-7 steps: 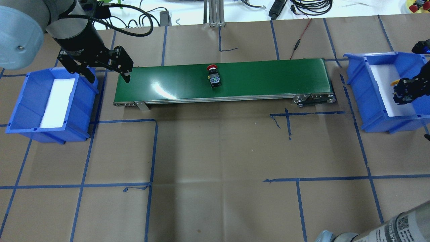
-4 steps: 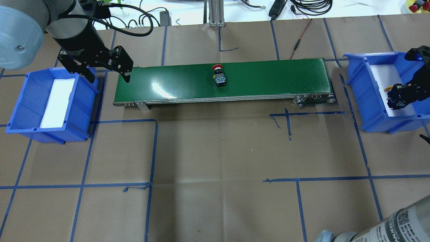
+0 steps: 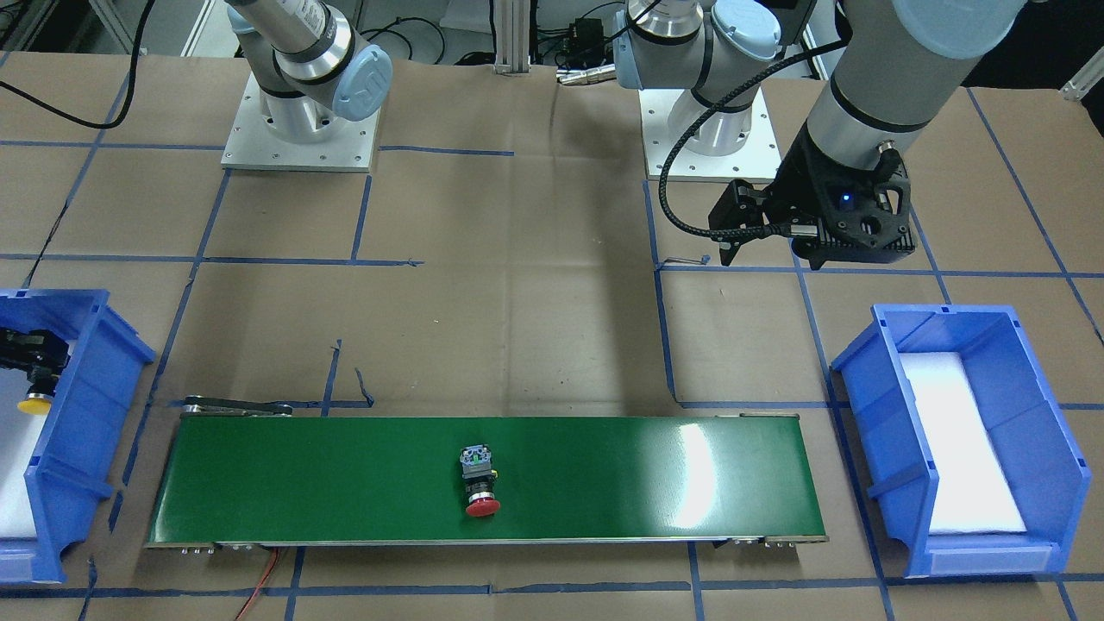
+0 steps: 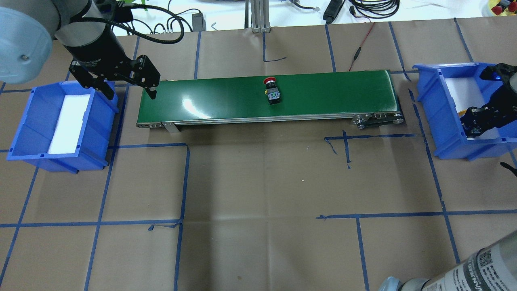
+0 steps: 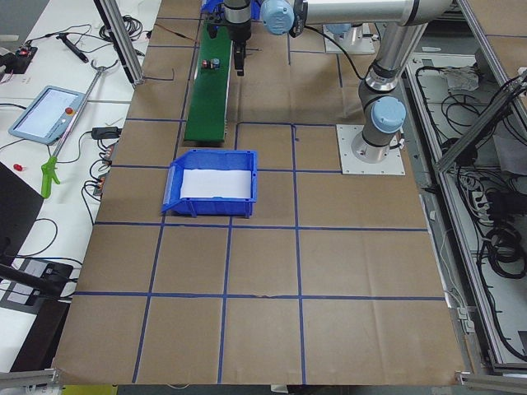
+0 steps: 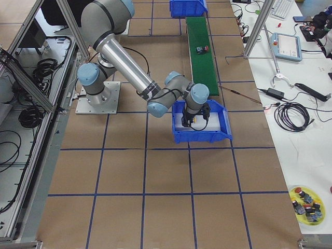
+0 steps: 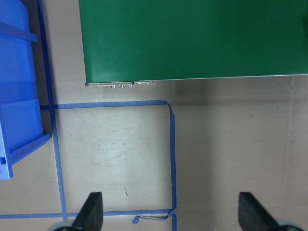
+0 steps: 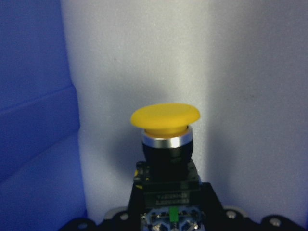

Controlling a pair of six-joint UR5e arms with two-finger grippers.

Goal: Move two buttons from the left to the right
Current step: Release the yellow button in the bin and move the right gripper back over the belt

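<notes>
The red button (image 4: 272, 92) lies on its side near the middle of the green conveyor belt (image 4: 323, 93); it also shows in the front view (image 3: 479, 485). My right gripper (image 4: 473, 122) is shut on the yellow button (image 8: 165, 124), holding it by its body inside the right blue bin (image 4: 440, 109), just over the white foam. The yellow cap shows in the front view (image 3: 34, 404). My left gripper (image 4: 131, 95) is open and empty, hanging between the left blue bin (image 4: 24, 133) and the belt's left end. Its fingers (image 7: 91, 211) frame bare paper.
The left bin holds only its white foam liner (image 4: 68, 121). Blue tape lines (image 4: 183, 182) cross the brown paper table. Cables and a metal post (image 4: 258, 16) lie beyond the belt. A yellow dish of spare buttons (image 4: 503, 7) sits at the far right corner.
The red button has travelled to the right along the belt. My right gripper has moved with the yellow button toward the near end of the right bin. The left arm has not moved.
</notes>
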